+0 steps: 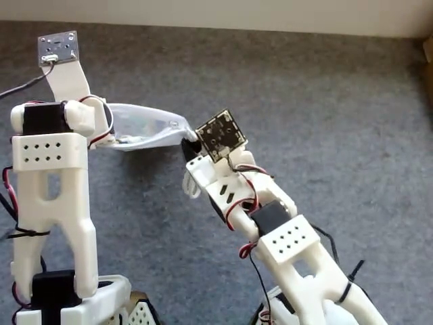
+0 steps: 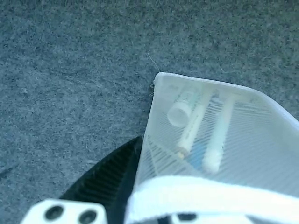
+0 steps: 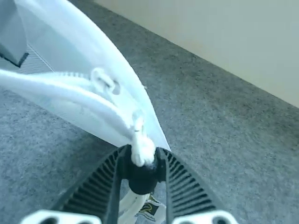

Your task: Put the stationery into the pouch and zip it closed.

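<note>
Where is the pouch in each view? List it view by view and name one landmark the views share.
High view: the pouch hangs between the left gripper and the right gripper.
Left wrist view: the pouch is close up, gripped at one end, with the stationery visible through its side.
Right wrist view: the pouch is just ahead of the gripper, which clamps the zipper pull.
Shared landmark: the grey carpet beneath.

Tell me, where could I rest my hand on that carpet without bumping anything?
The widest bare carpet lies to the right of the right arm, up to the far wall. A narrower patch sits between the two arms, short of the pouch. Crowded where the left gripper and right gripper hold the pouch.
</note>
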